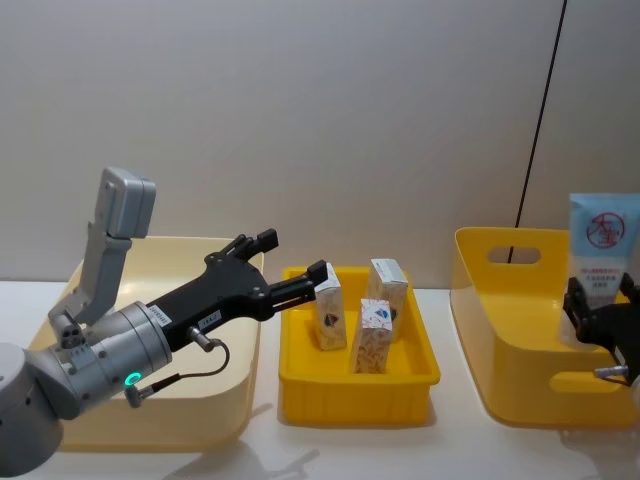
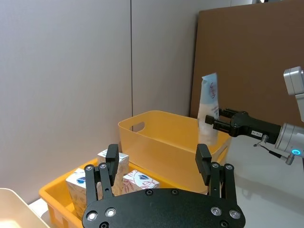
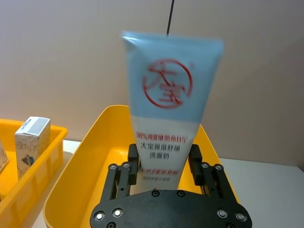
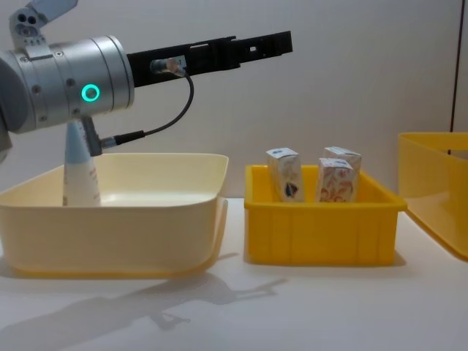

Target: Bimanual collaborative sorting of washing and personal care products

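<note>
Tabletop (image 4: 307, 307) holds yellow tray (image 4: 322, 234), three cartons (image 4: 285, 175), perhaps beneath left gripper (image 1: 293, 254).

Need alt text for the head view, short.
The right claw holds a pale-blue tube upright over the yellow handled bin at right. The left claw, open, reaches toward three small cartons standing in the yellow tray, with a cream bin at left.

tube (image 3: 166, 118): smooth, faintly glossy soft plastic
cartons (image 1: 331, 318): matt printed cardboard
bins (image 4: 110, 219): smooth moulded plastic
surface (image 4: 292, 307): matt, smooth
</note>
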`<state>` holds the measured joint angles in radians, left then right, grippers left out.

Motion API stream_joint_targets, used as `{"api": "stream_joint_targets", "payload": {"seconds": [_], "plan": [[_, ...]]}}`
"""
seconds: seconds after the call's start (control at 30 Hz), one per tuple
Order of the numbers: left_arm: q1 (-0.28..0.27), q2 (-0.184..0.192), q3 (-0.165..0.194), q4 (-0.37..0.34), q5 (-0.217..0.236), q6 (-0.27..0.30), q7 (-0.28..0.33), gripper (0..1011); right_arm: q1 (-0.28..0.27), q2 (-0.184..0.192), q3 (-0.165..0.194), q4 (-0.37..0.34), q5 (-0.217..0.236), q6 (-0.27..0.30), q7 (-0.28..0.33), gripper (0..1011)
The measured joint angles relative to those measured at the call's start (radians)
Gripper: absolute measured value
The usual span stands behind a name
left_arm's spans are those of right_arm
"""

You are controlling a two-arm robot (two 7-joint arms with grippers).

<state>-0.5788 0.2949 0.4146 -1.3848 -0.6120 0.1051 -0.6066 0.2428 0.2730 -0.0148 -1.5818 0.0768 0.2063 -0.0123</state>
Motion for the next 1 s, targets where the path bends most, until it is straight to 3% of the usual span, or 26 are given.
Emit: {"api": "stream_joint_targets", "payload": {"seconds": [0.03, 0.27, 0.3, 0.5, 1.0], "plan": [[0.000, 0.000, 0.000, 0.000, 0.000, 0.000, 0.000, 1003, 0.000, -0.001, -0.001, 0.001, -0.001, 0.000, 0.000, 651], [0.000, 0.000, 0.000, 0.000, 0.000, 0.000, 0.000, 1003, 0.002, -0.005, -0.002, 0.005, -0.005, -0.003, 0.000, 813], [0.000, 0.000, 0.000, 0.000, 0.000, 0.000, 0.000, 1003, 0.003, -0.005, -0.002, 0.005, -0.005, -0.003, 0.000, 877], [0.000, 0.000, 0.000, 0.000, 0.000, 0.000, 0.000, 1003, 0.003, -0.007, -0.002, 0.007, -0.007, -0.004, 0.000, 1001], [0.000, 0.000, 0.000, 0.000, 0.000, 0.000, 0.000, 1003, 0.004, -0.012, 0.003, 0.004, -0.006, -0.034, 0.010, 1001]]}}
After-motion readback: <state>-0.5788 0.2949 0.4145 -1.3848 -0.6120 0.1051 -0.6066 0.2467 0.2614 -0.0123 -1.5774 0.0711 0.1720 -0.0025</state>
